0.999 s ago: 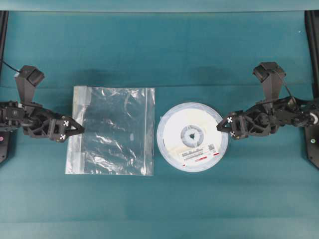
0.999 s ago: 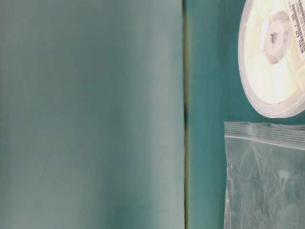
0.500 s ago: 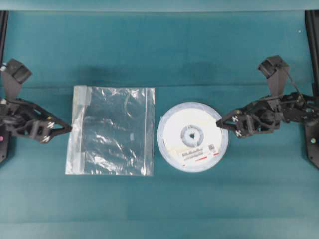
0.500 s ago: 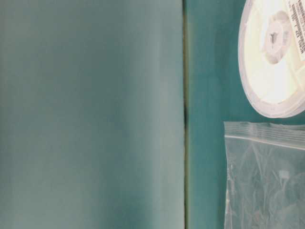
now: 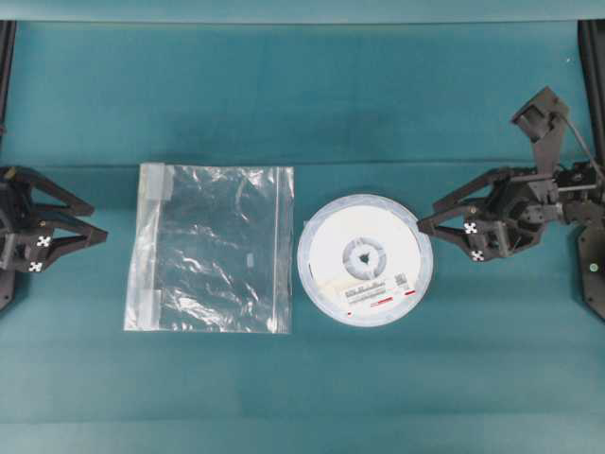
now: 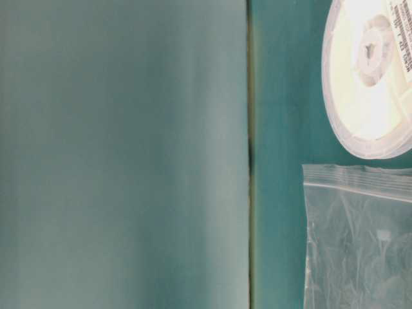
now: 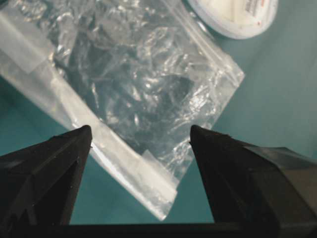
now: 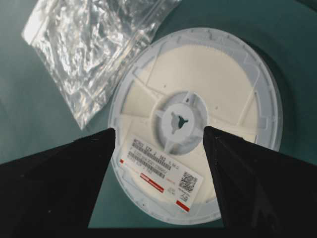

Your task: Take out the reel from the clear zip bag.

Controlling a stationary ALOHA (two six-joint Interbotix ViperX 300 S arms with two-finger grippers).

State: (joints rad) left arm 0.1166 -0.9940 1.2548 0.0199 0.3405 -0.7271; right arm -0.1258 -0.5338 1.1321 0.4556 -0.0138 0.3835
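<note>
Judging the job done, with the reel (image 5: pixel 365 260) flat on the counter (image 5: pixel 302 104) just beside the empty clear zip bag (image 5: pixel 213 248), I hold my left gripper (image 5: pixel 93 223) and right gripper (image 5: pixel 425 218) spread apart, clear of both

One camera hangs high up and looks straight down on the whole teal table (image 5: pixel 312 95) — both arms show at the sides, with the clear zip bag (image 5: pixel 210 248) and the reel (image 5: pixel 365 260) flat in the middle.

The table-level camera sits very near the cloth, and its picture is turned sideways. It catches only part of the reel (image 6: pixel 370 77) and one corner of the bag (image 6: pixel 357 238).

The left wrist camera looks out between its own dark fingers (image 7: pixel 44 173) at the bag (image 7: pixel 129 89), close up.

The right wrist camera does the same — its fingers (image 8: pixel 257 183) frame the reel (image 8: pixel 198 119), with some bag (image 8: pixel 89 49) behind.

All four views share the bag and the reel.
</note>
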